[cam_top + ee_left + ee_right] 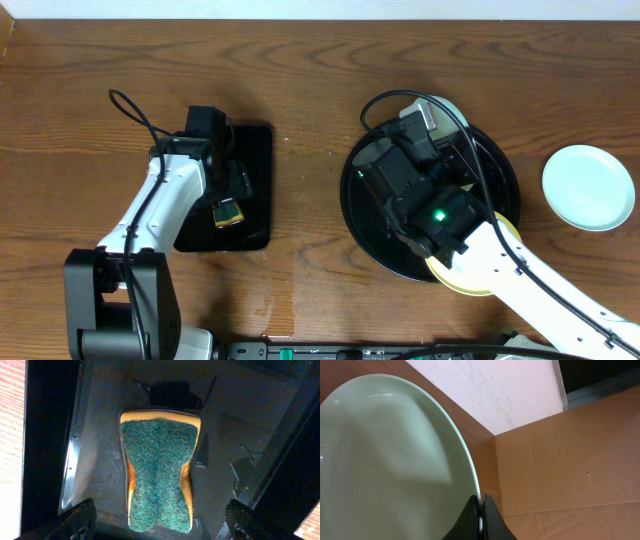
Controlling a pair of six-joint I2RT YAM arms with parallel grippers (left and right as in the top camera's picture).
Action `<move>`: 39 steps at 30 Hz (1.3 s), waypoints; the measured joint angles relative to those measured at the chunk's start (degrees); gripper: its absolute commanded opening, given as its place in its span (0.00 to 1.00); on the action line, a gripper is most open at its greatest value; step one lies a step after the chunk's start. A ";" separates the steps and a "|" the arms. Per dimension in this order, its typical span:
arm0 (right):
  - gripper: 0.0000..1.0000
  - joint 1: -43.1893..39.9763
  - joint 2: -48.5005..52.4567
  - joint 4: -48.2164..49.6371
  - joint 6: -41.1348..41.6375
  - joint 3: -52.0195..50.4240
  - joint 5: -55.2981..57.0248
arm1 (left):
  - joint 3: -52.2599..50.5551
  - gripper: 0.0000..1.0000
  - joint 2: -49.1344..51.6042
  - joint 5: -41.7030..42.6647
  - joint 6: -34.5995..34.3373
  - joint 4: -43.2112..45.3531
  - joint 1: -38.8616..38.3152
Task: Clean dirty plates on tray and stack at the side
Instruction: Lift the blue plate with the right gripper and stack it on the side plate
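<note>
**Right hand clamped on a plate rim at the tray; left hand open over the sponge**

Hidden first: the right arm [520, 275] covers most of the tray [508, 185], so what lies on the tray's floor beneath it cannot be told; the yellow plate [462, 284] shows only as a crescent at the tray's near right rim, and whether it sits inside the rim or across it is unclear; the gripped plate [385, 460] is cut off at the wrist view's left edge and only peeks out at the tray's far rim from overhead; the left arm hides part of the rectangular tray [258, 170], well left of the tray.

Counted: one wooden surface [300, 70]; two black trays; three plates, two pale blue and one yellow; one sponge [159, 475], green face up on the rectangular tray.

Room: a band of bare wood separates the tray from the rectangular one; more lies beyond the tray's far rim; the lone blue plate [588, 187] rests flat on the surface right of the tray, apart from its rim.

The right hand [480, 505] is pinched tight on the gripped plate's rim, the plate tilted; the left hand [161, 516] is spread wide, a finger either side of the sponge, not touching it.
</note>
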 measured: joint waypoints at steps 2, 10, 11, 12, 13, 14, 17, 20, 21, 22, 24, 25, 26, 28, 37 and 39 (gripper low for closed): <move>0.01 0.00 0.00 0.00 0.00 0.00 0.00 | 0.00 0.83 0.00 0.00 0.00 0.00 0.00; 0.01 -0.02 0.00 0.00 0.11 0.00 0.00 | 0.00 0.83 -0.02 0.00 0.00 0.00 0.00; 0.01 -0.04 0.00 0.00 0.37 0.00 -0.04 | 0.00 0.83 0.00 0.00 0.00 0.00 0.00; 0.01 -0.24 0.00 -0.07 0.83 0.00 -0.55 | 0.00 0.83 -0.02 0.00 0.00 0.00 0.00; 0.01 -0.52 -0.02 -0.46 1.64 0.00 -1.60 | 0.00 0.83 0.00 0.00 0.00 0.00 0.00; 0.01 -1.31 0.00 -1.27 2.89 0.00 -3.48 | 0.00 0.83 0.00 0.00 0.00 0.00 0.00; 0.01 -5.16 0.00 -2.49 5.90 0.00 -9.38 | 0.00 0.84 0.00 0.00 0.00 0.00 0.00; 0.01 -11.67 -0.02 -2.80 8.35 0.09 -15.98 | 0.00 0.83 0.00 0.00 0.00 -0.02 0.00; 0.01 -14.21 -0.09 -3.37 9.14 0.39 -19.06 | 0.00 0.83 0.00 0.00 0.00 -0.02 0.00; 0.01 -16.48 -0.15 -3.67 9.68 0.81 -22.08 | 0.00 0.83 0.00 0.00 0.00 -0.02 0.00; 0.01 -21.77 -0.57 -4.17 11.06 1.75 -28.79 | 0.00 0.83 0.00 0.00 0.00 -0.02 0.00; 0.01 -24.22 -0.83 -4.39 11.85 2.08 -31.91 | 0.00 0.83 0.00 0.00 0.00 -0.02 0.00; 0.01 -27.89 -1.29 -5.11 13.00 2.40 -36.15 | 0.00 0.83 0.00 0.00 0.00 0.00 0.00; 0.01 -33.20 -1.70 -6.21 14.71 2.67 -41.79 | 0.00 0.83 0.00 0.00 0.00 -0.02 0.00; 0.01 -64.61 -1.75 -8.66 21.90 2.71 -67.08 | 0.00 0.83 -0.02 0.00 0.00 -0.02 0.00; 0.01 -70.49 -1.46 -8.50 23.06 2.71 -69.42 | 0.00 0.83 0.00 0.00 0.00 0.00 0.00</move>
